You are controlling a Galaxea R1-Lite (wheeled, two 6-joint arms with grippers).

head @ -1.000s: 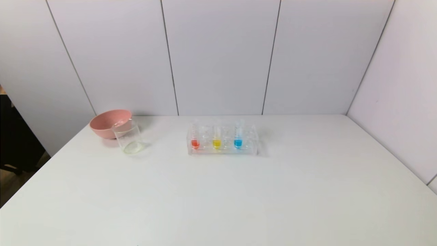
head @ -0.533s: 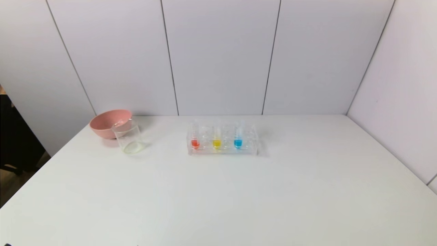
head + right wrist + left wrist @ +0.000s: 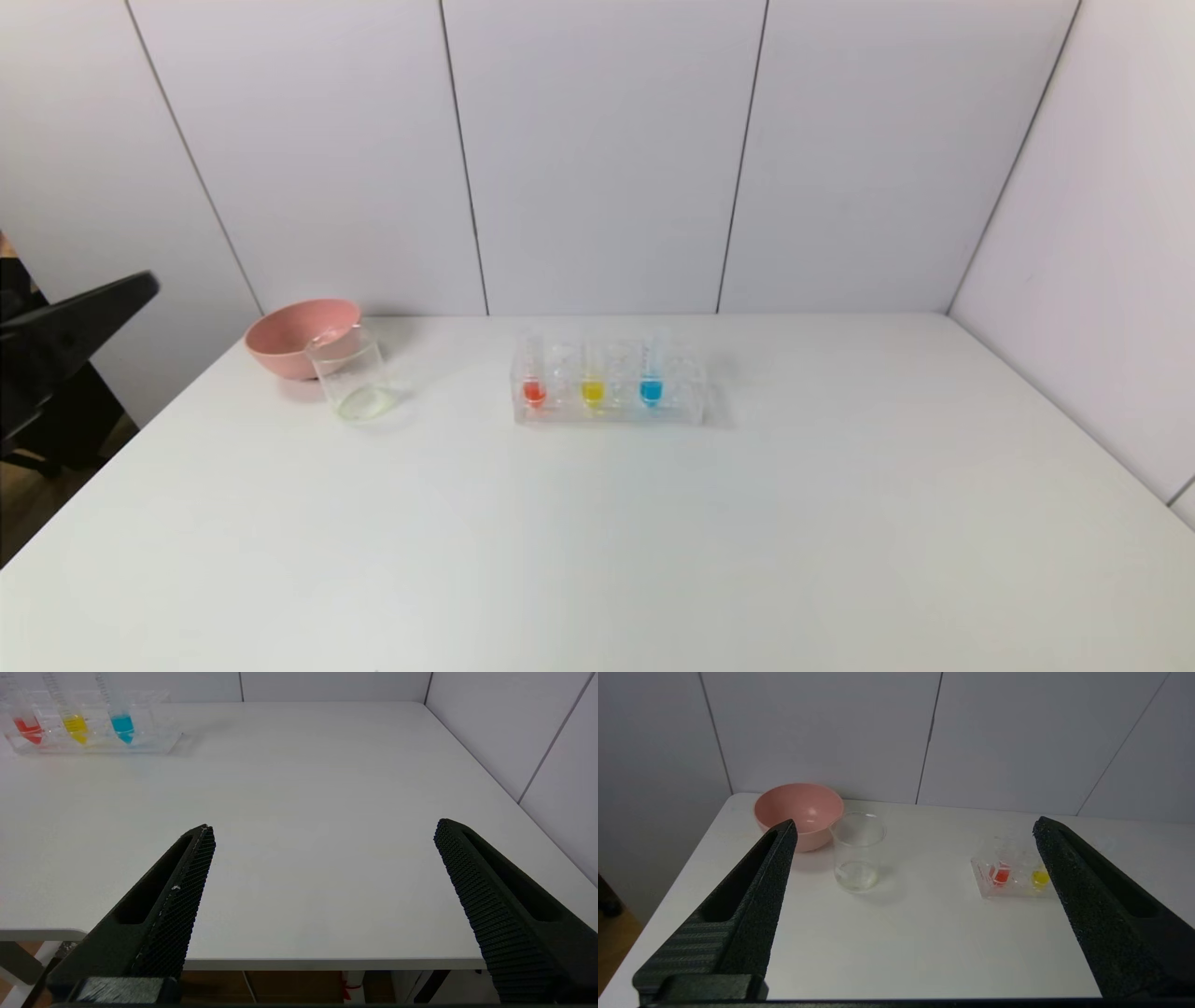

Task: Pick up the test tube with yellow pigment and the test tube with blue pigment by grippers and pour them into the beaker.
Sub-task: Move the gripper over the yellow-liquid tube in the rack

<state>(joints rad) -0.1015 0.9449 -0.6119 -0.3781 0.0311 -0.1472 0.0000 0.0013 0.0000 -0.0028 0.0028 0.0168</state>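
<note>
left gripper [image 3: 915, 830] hanging released off table's [image 3: 597, 560] left edge | right gripper [image 3: 322, 830] gaping, near edge | risk: jaws clipping red tube [image 3: 533, 378] beside yellow tube [image 3: 592, 378], rack [image 3: 607, 411] tipping, blue tube [image 3: 651, 375] spilling short of beaker [image 3: 350, 373]

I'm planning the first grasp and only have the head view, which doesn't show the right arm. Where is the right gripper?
Observer: The right gripper is at the near edge of the table, jaws open and empty.
Operator: And the black shape at my left edge?
Observer: That's the left gripper. Its jaws are wide open with nothing between them, and it's pointed toward the beaker.
Operator: Can the right wrist camera see the blue tube?
Observer: Yes, the test tube with blue pigment is in plain sight, standing in the rack.
</note>
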